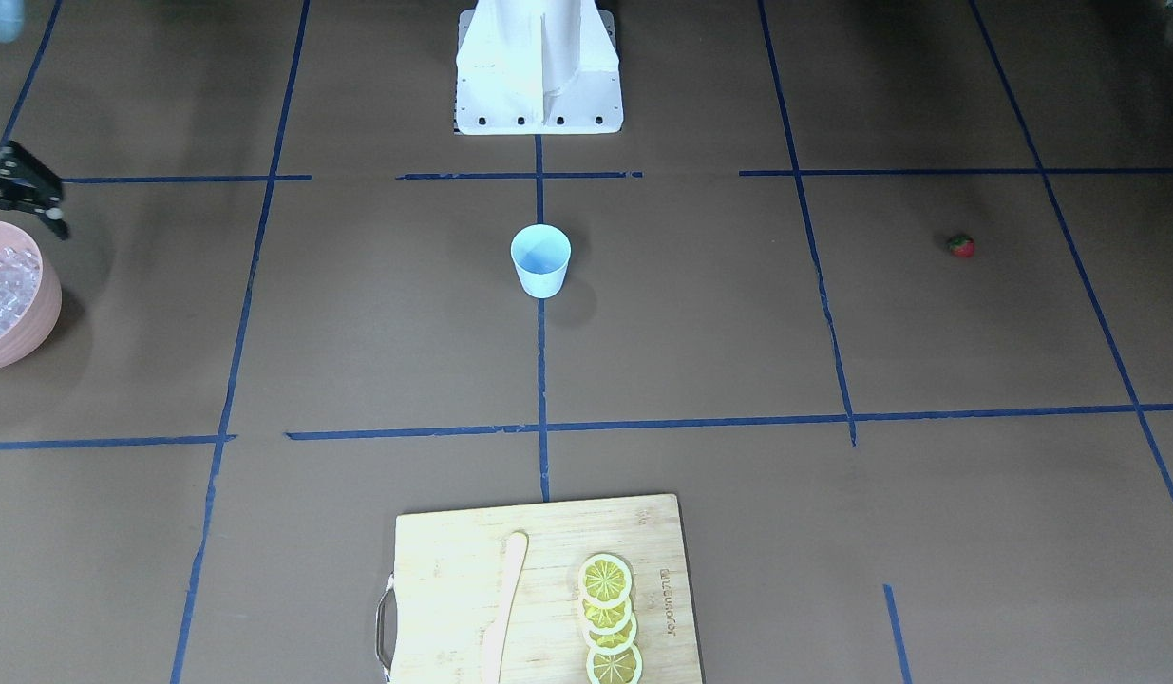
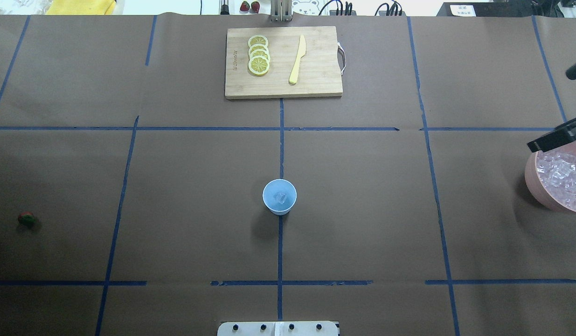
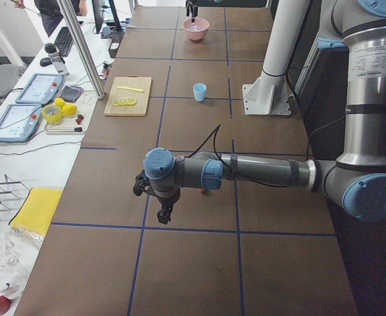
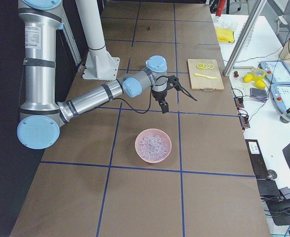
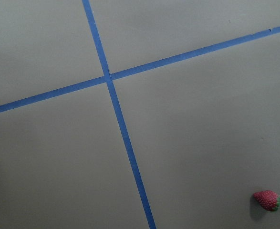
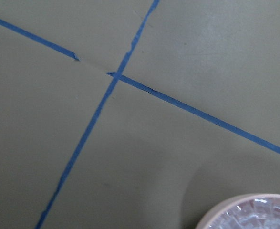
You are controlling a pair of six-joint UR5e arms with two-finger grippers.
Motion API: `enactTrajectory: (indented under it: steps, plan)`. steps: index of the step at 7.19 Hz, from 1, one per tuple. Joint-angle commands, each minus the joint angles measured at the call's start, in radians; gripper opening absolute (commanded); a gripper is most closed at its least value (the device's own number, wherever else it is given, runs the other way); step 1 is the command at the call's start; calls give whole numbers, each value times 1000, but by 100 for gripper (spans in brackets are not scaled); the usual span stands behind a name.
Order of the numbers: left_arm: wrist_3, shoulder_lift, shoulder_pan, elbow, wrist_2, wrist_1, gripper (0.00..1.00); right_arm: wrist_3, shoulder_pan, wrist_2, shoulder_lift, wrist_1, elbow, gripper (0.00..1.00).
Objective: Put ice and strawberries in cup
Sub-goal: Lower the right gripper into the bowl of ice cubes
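The light-blue cup point(image 2: 279, 197) stands upright in the middle of the brown table point(image 2: 185, 186), right on a blue tape line point(image 2: 281, 140). Seen from overhead, one small ice cube point(image 2: 281, 197) lies at the bottom of the cup.

The rest of the ice point(image 2: 560, 175) is a shiny heap in the pink bowl point(image 2: 532, 184). The bowl sits on the table far over on the robot's right side, well apart from the cup.

The little red strawberry point(image 2: 26, 218) with its green top lies on the table far over on the robot's left side. It is well apart from the cup too. The left wrist camera sees it low in the corner of its picture, on bare table beside a cross of blue tape.

The right gripper point(image 4: 177, 98) hangs in the air near the pink bowl. Its two fingers are spread wide apart, and it has nothing in them.

The left gripper point(image 3: 154, 201) hangs over the table near the strawberry. It shows only from the side, so I cannot tell if its fingers are apart or together.

At the far edge of the table lies a wooden cutting board point(image 2: 315, 86). On it are a row of yellow lemon slices point(image 2: 259, 55) and a pale yellow knife point(image 2: 297, 60).
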Motion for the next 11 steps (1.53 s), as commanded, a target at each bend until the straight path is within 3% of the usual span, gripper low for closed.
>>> enactTrajectory:
  steps: [1,5,7,11]
  plan:
    - [0,1,0,-7,-1,0,100,-205,91,24,-72,4,-36,98]
    - [0,1,0,-10,-1,0,100,-270,118,18,-83,29,-120,96]
    - [0,4,-2,-13,-1,0,100,-209,93,18,-79,228,-251,96]
    - [0,4,-2,-13,-1,0,100,-126,-26,-22,-73,266,-267,93]
